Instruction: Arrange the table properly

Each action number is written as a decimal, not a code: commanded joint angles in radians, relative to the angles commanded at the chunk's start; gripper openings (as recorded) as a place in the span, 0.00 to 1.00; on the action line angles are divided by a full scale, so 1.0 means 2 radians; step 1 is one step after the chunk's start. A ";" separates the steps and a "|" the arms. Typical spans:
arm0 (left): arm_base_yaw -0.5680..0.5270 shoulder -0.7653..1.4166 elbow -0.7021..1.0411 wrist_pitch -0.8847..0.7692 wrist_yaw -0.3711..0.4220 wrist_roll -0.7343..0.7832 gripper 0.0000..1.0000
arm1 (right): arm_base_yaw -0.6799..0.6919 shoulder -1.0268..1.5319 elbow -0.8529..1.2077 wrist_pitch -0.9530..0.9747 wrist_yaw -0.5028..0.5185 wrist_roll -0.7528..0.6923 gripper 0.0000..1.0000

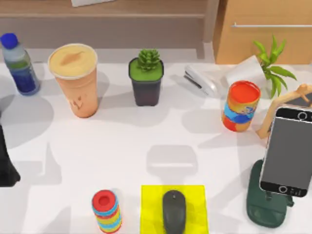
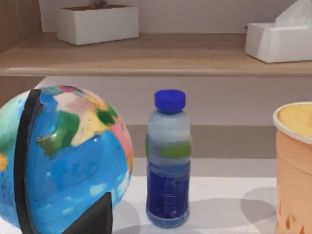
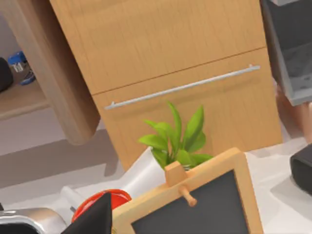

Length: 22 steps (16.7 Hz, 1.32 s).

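The white table [image 1: 146, 136] carries many objects. On a yellow mat [image 1: 151, 204] at the front edge lies a black mouse [image 1: 174, 210]. A striped red-topped can [image 1: 106, 211] stands left of the mat. Along the back stand a blue bottle [image 1: 18, 63], an orange cup [image 1: 75, 80], a succulent in a black pot [image 1: 146, 78], a stapler [image 1: 201, 80] and a red can [image 1: 241, 106]. My left arm [image 1: 7, 165] sits at the table's left edge; a dark part of its gripper [image 2: 95, 217] is in front of a globe [image 2: 63, 161]. A dark part of my right gripper [image 3: 95, 217] hangs near a small chalkboard [image 3: 195, 204].
A phone [image 1: 288, 148] leans on a dark green stand [image 1: 265, 207] at the right, beside a leafy plant [image 1: 273, 66] and a wooden stand [image 1: 280, 105]. A tan shelf [image 1: 102, 14] and drawer cabinet [image 1: 268, 34] run behind the table. Open tabletop lies in the middle.
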 joint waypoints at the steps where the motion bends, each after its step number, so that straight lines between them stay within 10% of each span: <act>1: 0.000 0.000 0.000 0.000 0.000 0.000 1.00 | -0.027 -0.012 -0.016 0.016 -0.019 -0.031 1.00; 8: 0.000 0.000 0.000 0.000 0.000 0.000 1.00 | -0.136 -0.041 -0.087 0.089 -0.108 -0.160 1.00; 22: -0.053 0.189 0.005 0.149 -0.052 0.008 1.00 | -0.138 -0.041 -0.089 0.091 -0.110 -0.163 1.00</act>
